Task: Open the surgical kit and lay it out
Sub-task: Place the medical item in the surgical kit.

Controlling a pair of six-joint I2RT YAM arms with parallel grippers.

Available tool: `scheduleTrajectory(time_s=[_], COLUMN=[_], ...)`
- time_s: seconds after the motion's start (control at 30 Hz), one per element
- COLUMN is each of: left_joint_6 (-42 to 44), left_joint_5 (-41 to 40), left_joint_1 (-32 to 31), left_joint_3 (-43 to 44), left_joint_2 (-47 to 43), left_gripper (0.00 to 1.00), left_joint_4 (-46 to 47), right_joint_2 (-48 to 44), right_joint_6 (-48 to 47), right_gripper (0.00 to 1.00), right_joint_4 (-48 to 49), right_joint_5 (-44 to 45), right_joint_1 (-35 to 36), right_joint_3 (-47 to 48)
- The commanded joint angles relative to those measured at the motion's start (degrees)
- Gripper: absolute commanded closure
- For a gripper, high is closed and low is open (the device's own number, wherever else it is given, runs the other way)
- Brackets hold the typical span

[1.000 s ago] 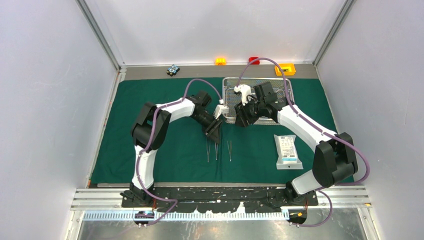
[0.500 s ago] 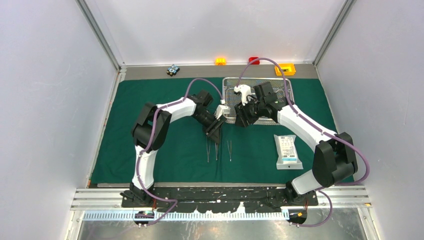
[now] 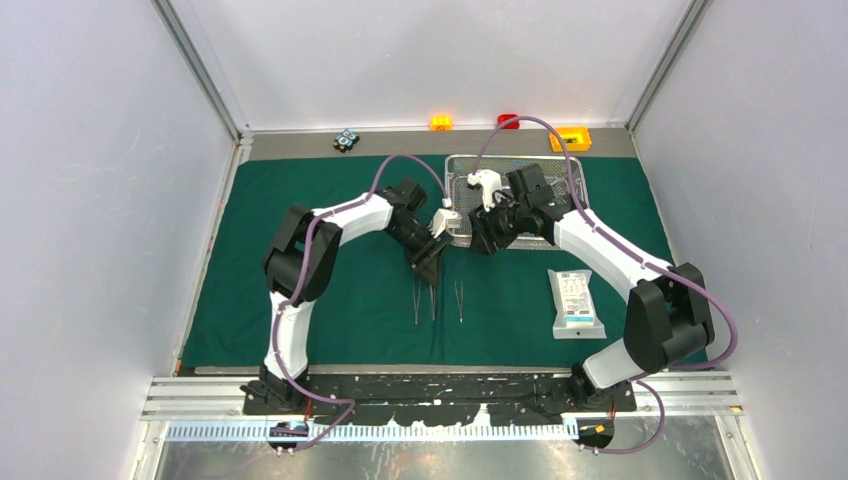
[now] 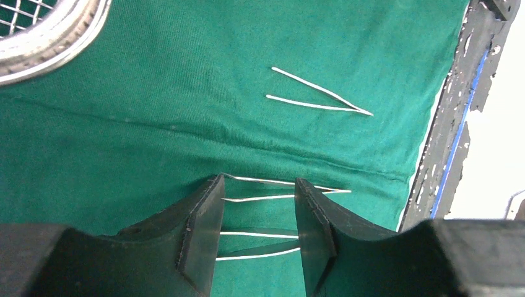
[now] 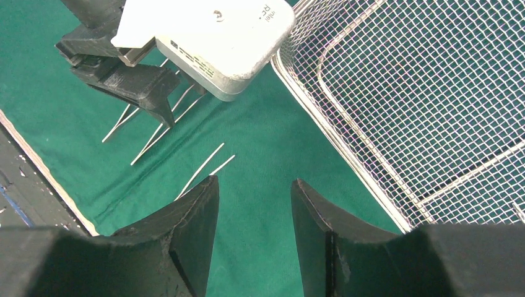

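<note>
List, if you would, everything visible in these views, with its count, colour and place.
drape: one, dark green, spread over the table
wire-mesh tray: one, steel, far right on the drape
tweezers and forceps: three, silver, side by side, near middle of the drape
pouch: one, white, on the drape's right
box: one, yellow, far edge
orange block: one, far edge
red block: one, far edge
small object: one, black and blue, far edge
left gripper: black, open above the instruments
right gripper: black, open beside the tray

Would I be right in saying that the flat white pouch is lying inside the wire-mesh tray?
Not quite: the white pouch lies on the green drape, outside the wire-mesh tray and nearer the arm bases, as the top external view shows.
</note>
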Motion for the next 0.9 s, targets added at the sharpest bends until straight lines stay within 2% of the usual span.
scheduleTrajectory(time_s=[0.0,0.57,0.87], left_joint_6=[2.6,3.0,-3.1], left_joint_5=[-3.6,-4.3,-6.8], left_joint_1=[0.2,1.0,5.7], left_joint_3=[1.3,3.9,4.5], left_joint_2=[-3.0,-4.3,-10.2], left_gripper=[0.52,0.52,0.50], left_joint_4=[0.1,-0.3,3.9], right_joint_2=[-0.3,-0.6,-3.4], right_joint_6=[-0.8,-0.1,4.6], right_gripper=[0.49,0.49,0.46], right_joint_4=[1.0,1.4,4.0], right_joint_5=[-0.9,-0.6,7.1], right_joint_1=[-0.3,-0.8,-5.4], right_joint_3=[0.7,0.7,2.8])
